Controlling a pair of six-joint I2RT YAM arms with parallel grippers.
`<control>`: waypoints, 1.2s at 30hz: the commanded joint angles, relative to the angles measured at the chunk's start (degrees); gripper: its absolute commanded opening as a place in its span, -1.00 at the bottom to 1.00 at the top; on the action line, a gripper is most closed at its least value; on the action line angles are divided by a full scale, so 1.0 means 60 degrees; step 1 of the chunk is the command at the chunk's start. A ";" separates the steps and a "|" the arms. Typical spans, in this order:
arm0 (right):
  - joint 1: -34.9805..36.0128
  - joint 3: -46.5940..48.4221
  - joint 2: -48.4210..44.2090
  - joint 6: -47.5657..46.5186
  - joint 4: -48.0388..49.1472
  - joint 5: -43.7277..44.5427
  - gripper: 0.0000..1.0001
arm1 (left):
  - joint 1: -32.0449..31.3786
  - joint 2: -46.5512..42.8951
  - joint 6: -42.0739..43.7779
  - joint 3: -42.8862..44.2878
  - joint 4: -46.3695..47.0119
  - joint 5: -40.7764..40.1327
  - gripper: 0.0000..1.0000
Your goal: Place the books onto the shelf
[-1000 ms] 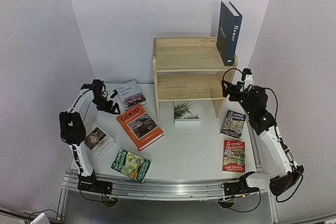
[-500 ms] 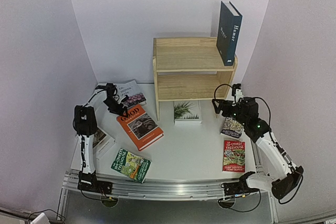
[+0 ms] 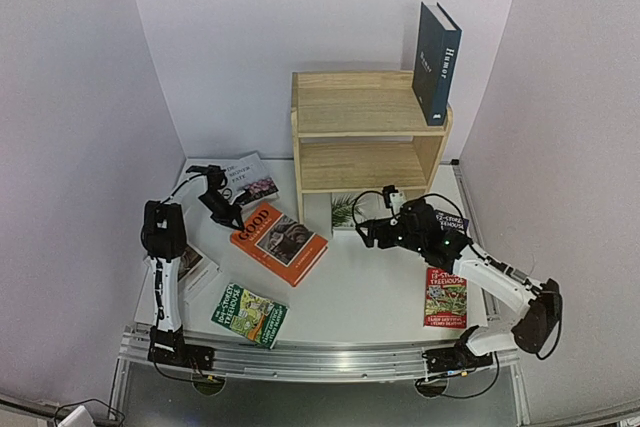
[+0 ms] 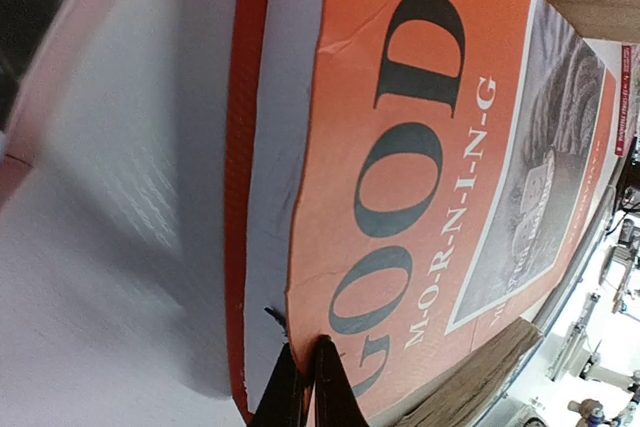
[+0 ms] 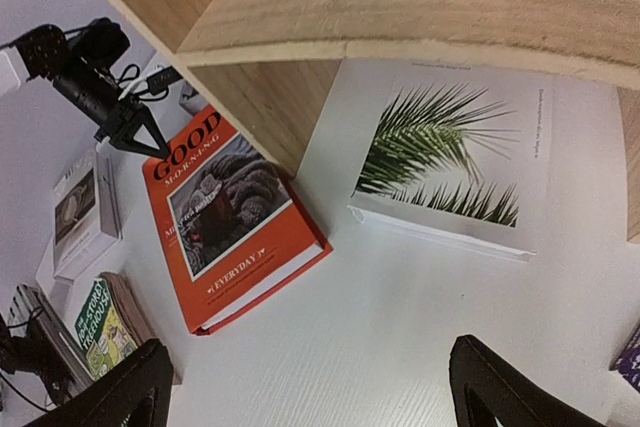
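Top view. Shows the shelf (image 3: 350, 102) at the back edge of the table (image 3: 360, 292), with the Humor book (image 3: 437, 62) upright on the right end of its top board. Shows the GOOD book (image 3: 279, 243) flat, left of the table's centre. Hems it with the pink-flowers book (image 3: 250, 179) toward the back-left corner, the Afternoon tea book (image 3: 195, 265) at the left edge and a Treehouse paperback (image 3: 249, 314) by the front edge. Leaves open table toward the middle. Puts the palm-leaf book (image 3: 345, 212) at the shelf's foot, partly behind the right arm, and two Treehouse paperbacks (image 3: 445, 297) along the right edge. Has the left arm upright and folded over, the left gripper (image 3: 235, 223) at the GOOD book's back-left corner. Has the right arm stretched low, the right gripper (image 3: 364, 232) near the palm-leaf book.

Left wrist view. Shows the fingers (image 4: 330, 387) clenched together at the orange cover's corner; cannot tell whether the cover is nipped.

Right wrist view. Shows the jaws spread wide, grasping nothing, over bare table before the palm-leaf book.
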 commanded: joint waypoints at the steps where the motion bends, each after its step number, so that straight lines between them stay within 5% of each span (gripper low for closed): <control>1: 0.0979 0.0385 0.0487 -0.0200 0.0097 0.0895 0.88 | -0.0113 -0.0724 -0.0734 -0.0590 -0.0627 -0.0247 -1.00; 12: 0.5684 0.4242 0.5532 -0.6007 0.0200 0.6535 0.97 | -0.0110 -0.2306 -0.2387 -0.1634 -0.2066 0.1074 -1.00; 20: 0.6140 0.7797 0.9707 -0.9375 0.0650 0.8917 0.97 | -0.0115 -0.3181 -0.2726 -0.2506 -0.1832 0.1349 -1.00; 27: 0.6030 0.9151 1.1441 -1.1109 0.2219 1.0148 0.95 | -0.0115 -0.3624 -0.2956 -0.2988 -0.1615 0.1558 -1.00; 29: 0.5923 0.9538 1.1981 -1.1720 0.2787 1.0497 0.82 | -0.0107 -0.3745 -0.2992 -0.3113 -0.1585 0.1592 -1.00; 33: 0.5868 0.9740 1.2502 -1.3472 0.4623 1.0860 0.21 | -0.0116 -0.3962 -0.3019 -0.3259 -0.1546 0.1569 -1.00; 36: 0.5813 0.9787 1.2502 -1.3687 0.5075 1.0919 0.00 | -0.0108 -0.4090 -0.3013 -0.3342 -0.1517 0.1633 -1.00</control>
